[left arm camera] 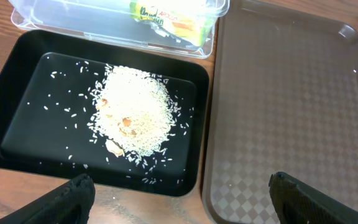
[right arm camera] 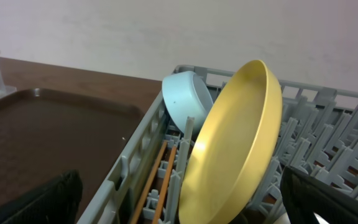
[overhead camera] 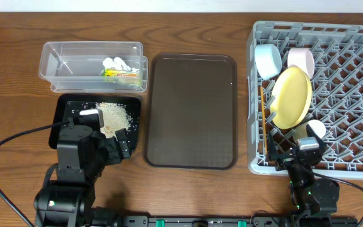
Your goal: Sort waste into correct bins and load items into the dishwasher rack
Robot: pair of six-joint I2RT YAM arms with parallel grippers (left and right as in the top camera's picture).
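The grey dishwasher rack [overhead camera: 351,94] at the right holds the yellow plate [overhead camera: 290,96] on edge, the light blue bowl [overhead camera: 268,60], the pinkish bowl [overhead camera: 300,58], the pale cup [overhead camera: 314,129] and the chopsticks [overhead camera: 262,120] along its left wall. The plate [right arm camera: 241,143], blue bowl [right arm camera: 187,99] and chopsticks [right arm camera: 157,183] also show in the right wrist view. The clear container [overhead camera: 93,63] holds the wrapper [overhead camera: 120,75] and tissue [overhead camera: 118,64]. The black tray [overhead camera: 68,116] holds rice crumbs [left arm camera: 135,112]. My left gripper [left arm camera: 179,199] is open and empty at the black tray's near edge. My right gripper [right arm camera: 179,202] is open and empty at the rack's front left corner.
A large dark brown serving tray [overhead camera: 191,110] lies between the bins and the rack. A black cable [overhead camera: 5,151] runs over the wooden table at the left.
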